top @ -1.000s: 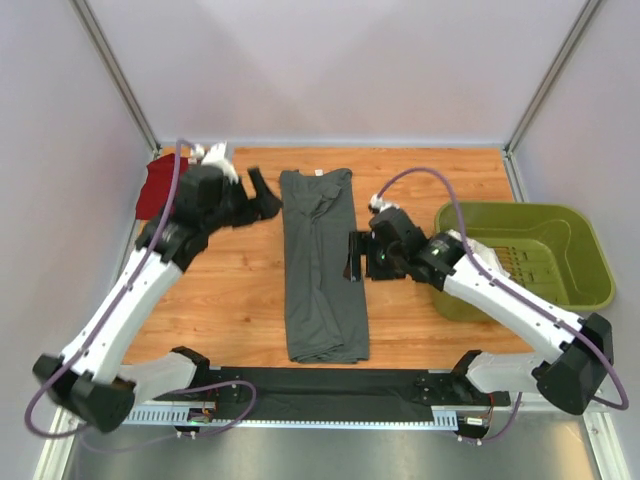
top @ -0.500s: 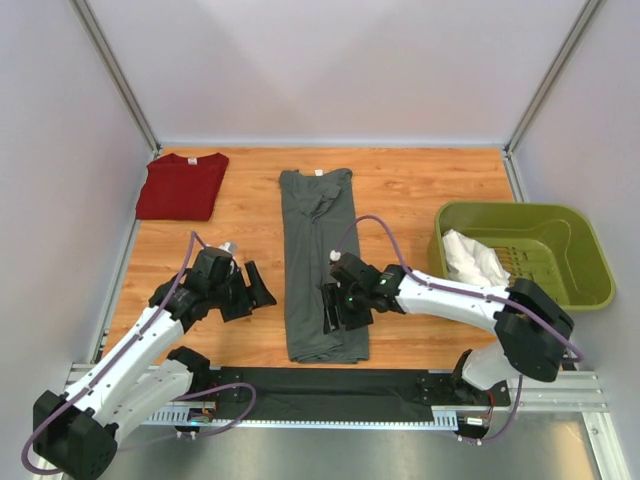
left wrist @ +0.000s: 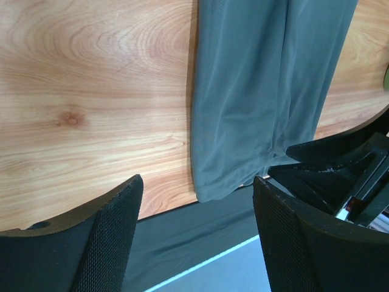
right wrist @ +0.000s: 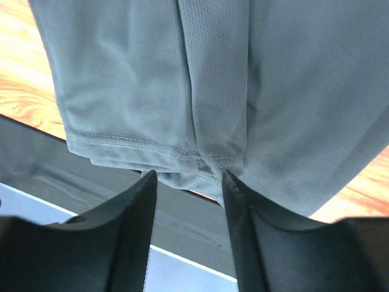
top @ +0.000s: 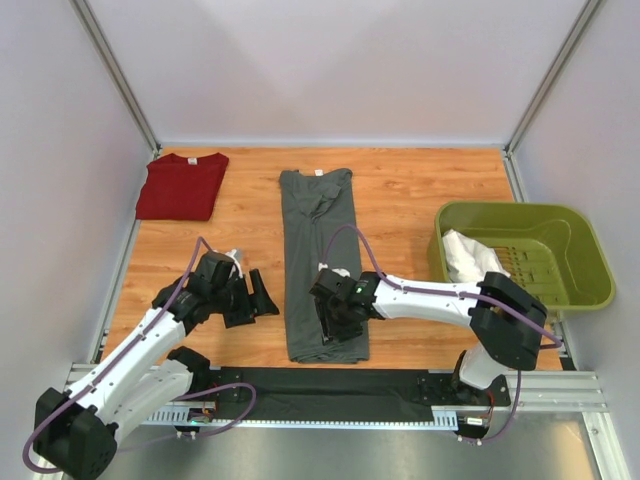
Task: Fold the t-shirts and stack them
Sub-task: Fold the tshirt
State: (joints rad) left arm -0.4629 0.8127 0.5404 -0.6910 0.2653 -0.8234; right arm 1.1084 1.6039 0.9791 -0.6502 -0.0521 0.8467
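- Table [top: 420, 190]: wood top.
- Basket [top: 560, 265]: olive-green, right side, white cloth [top: 470, 258] inside.
- Grey t-shirt [top: 320, 250]: centre of the table, folded to a narrow strip, long axis running near to far, neck label at the far end.
- Red t-shirt [top: 182, 186]: folded, far-left corner, well apart from both arms.
- Right gripper [top: 333, 325]: directly over the grey strip's near hem, the closer of the two; jaws partly apart astride the hem, no grip evident.
- Left gripper [top: 265, 298]: just left of that near end, above bare wood; jaws wide, empty.

Likely next move: lifting the near hem toward the far end.
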